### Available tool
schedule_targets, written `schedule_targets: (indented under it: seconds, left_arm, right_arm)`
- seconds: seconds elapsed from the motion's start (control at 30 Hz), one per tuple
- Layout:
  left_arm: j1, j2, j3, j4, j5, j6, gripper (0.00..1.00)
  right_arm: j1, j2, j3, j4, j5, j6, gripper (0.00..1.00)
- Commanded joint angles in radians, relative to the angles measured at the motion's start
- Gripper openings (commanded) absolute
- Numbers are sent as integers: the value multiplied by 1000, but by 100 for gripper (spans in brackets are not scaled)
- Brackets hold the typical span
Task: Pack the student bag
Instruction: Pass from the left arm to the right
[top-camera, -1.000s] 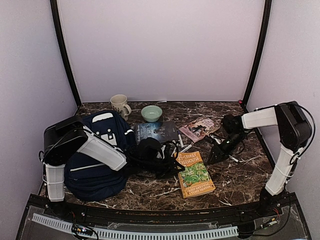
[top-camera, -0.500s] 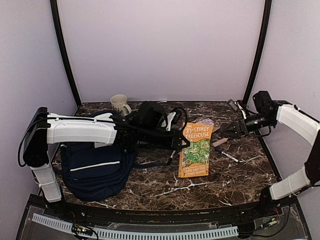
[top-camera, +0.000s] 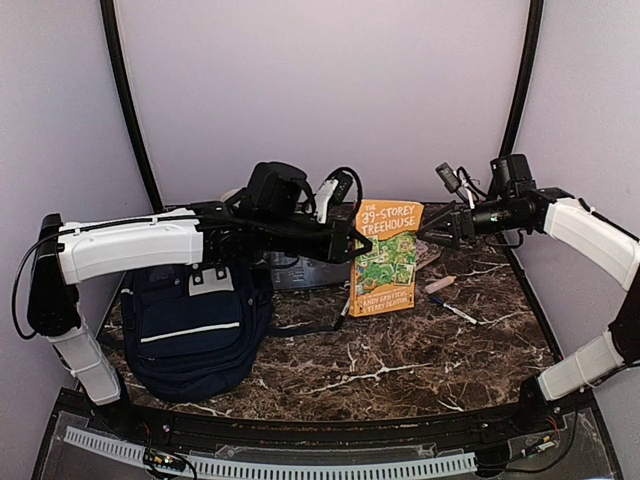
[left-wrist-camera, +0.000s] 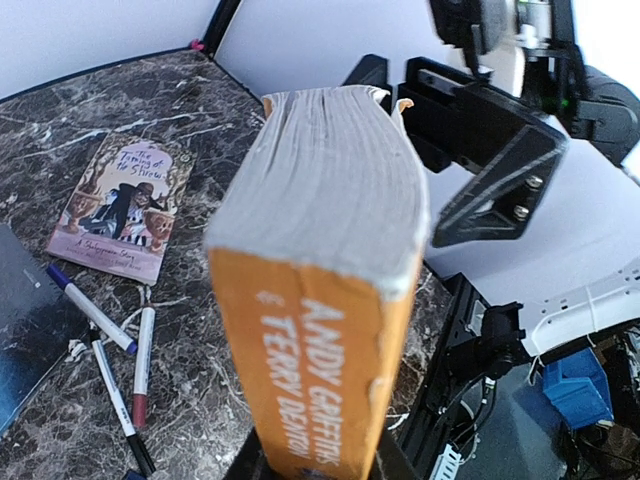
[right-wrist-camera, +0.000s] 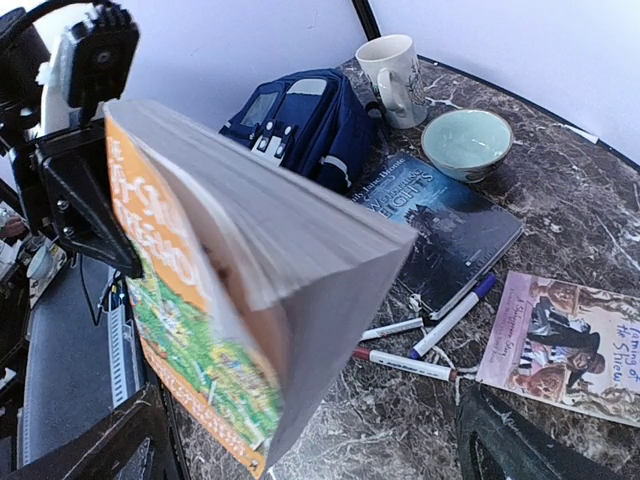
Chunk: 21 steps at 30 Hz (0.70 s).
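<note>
On the near left of the table (top-camera: 450, 360), beneath your left arm (top-camera: 130, 245), the student bag (top-camera: 190, 335) lies slumped; it looks soft and floppy, so grip the fabric at its mouth, though I cannot make out the opening from above; your left gripper (top-camera: 347, 245) clamps the orange book (top-camera: 387, 262) upright in the air; your right gripper (top-camera: 432, 232) stands spread wide beside it, holding nothing.

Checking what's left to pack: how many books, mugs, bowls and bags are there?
Books: 3 (orange book, dark blue book, pink book)
Mug: 1
Bowl: 1
Bag: 1
Total: 6
</note>
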Motion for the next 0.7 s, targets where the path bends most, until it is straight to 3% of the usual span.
schedule_targets:
  seconds: [0.0, 0.37, 0.53, 0.67]
  left_arm:
    - [-5, -151, -115, 272, 80, 46, 0]
    - [0, -202, -261, 516, 147, 38, 0]
    - [6, -192, -292, 571, 144, 11, 0]
    - [15, -201, -327, 588, 98, 2, 0]
  right_arm:
    - [29, 9, 11, 117, -55, 75, 100]
    - [118, 20, -42, 133, -171, 46, 98]
    - [148, 22, -27, 140, -281, 53, 92]
    - [148, 16, -47, 207, -345, 136, 81]
